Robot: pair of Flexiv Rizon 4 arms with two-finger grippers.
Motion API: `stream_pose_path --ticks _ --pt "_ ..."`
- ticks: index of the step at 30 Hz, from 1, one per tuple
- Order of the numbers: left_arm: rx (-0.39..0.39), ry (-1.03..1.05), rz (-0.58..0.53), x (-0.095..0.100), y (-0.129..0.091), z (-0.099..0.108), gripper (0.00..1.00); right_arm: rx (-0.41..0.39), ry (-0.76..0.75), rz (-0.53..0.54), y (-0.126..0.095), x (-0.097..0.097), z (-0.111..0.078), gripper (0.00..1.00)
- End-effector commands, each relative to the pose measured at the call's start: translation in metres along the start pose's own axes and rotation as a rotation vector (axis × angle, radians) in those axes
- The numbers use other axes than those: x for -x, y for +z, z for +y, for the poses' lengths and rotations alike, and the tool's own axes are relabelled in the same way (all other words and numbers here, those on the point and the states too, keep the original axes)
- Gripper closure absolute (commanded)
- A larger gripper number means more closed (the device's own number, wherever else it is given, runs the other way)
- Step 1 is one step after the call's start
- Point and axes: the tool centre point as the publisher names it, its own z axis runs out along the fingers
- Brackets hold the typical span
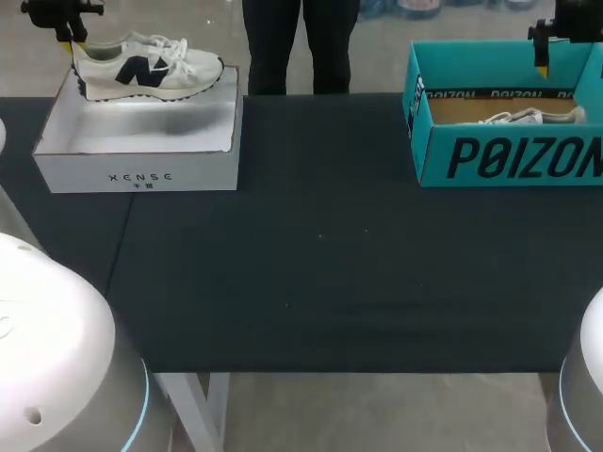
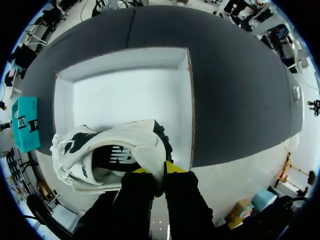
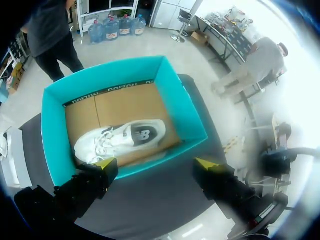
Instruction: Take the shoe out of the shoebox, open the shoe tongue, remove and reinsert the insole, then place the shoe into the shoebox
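the left gripper (image 2: pixel 159 169) pinches the heel of the white sneaker (image 2: pixel 112 152) at the far edge of the white box (image 2: pixel 125 90); so thin a hold could slip and drop it. well right of the white box, the right gripper (image 3: pixel 156 164) hangs wide above the teal shoebox (image 3: pixel 52 125) holding a second sneaker (image 3: pixel 120 139); a finger could snag its wall.

Head high behind; wrists downward over table (image 1: pixel 320 235).
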Motion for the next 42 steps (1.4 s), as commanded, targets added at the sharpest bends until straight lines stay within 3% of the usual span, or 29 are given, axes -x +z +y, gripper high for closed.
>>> stream_pose_path --ticks 1,6,13,24,34,42 --pt "0.118 0.013 0.024 0.023 -0.07 -0.059 1.0 0.002 0.001 0.0 0.0 0.0 -0.001 0.0" --pt "0.152 0.037 0.022 0.05 -0.097 -0.089 1.0 0.002 0.001 0.0 0.0 0.0 -0.001 0.0" --pt "0.196 0.061 0.033 0.094 -0.114 -0.139 1.0 0.002 0.001 0.0 0.0 0.0 -0.001 0.0" --pt "0.236 0.118 0.002 0.178 -0.115 -0.227 1.0 0.002 0.001 0.0 0.0 0.0 -0.001 0.0" --pt "0.265 0.115 -0.017 0.233 -0.107 -0.293 1.0 0.002 0.001 0.0 0.0 0.0 -0.001 0.0" --pt "0.277 0.154 -0.035 0.269 -0.109 -0.327 1.0 0.002 0.001 0.0 0.0 0.0 -0.001 0.0"
